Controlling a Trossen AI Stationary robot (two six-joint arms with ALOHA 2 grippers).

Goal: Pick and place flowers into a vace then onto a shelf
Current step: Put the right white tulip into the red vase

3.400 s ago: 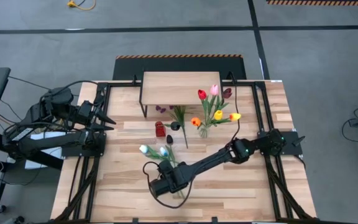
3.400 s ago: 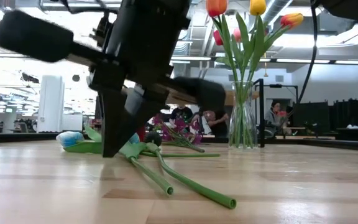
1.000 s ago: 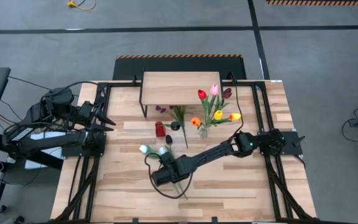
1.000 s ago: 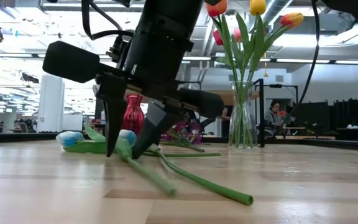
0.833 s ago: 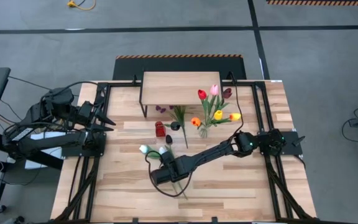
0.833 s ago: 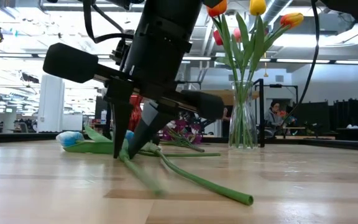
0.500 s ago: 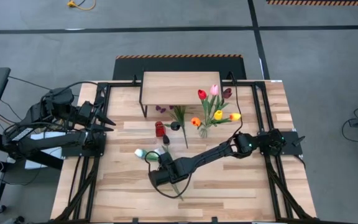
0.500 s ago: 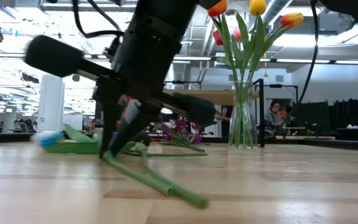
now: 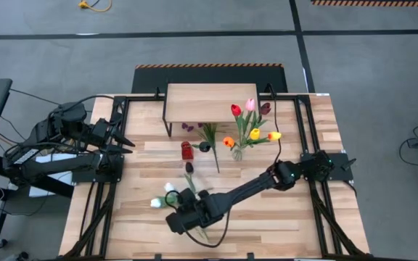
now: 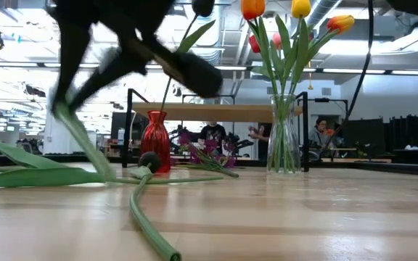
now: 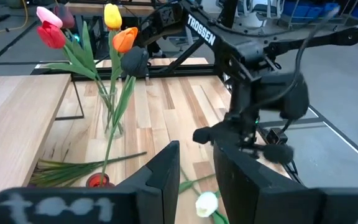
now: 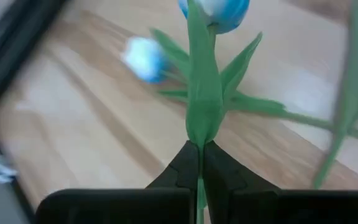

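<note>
1. The left gripper (image 9: 127, 139) is held above the table's left edge; its fingers (image 11: 166, 171) stand slightly parted, with nothing between them.
2. The right gripper (image 9: 171, 210) is seen closed on the stem of one white-headed tulip (image 12: 215, 9), raised over the front of the table.
3. A second white-headed tulip (image 9: 155, 203) lies just beside it.
4. One red vase (image 9: 186, 151) holds a black tulip (image 9: 190, 167).
5. Six tulips are counted in one glass vase (image 9: 236, 151).
6. One purple sprig (image 9: 188, 127) lies by the shelf (image 9: 210, 102).
7. The plank table (image 9: 296, 210) is backed by a lit workshop, where people (image 10: 318, 134) are seated.
</note>
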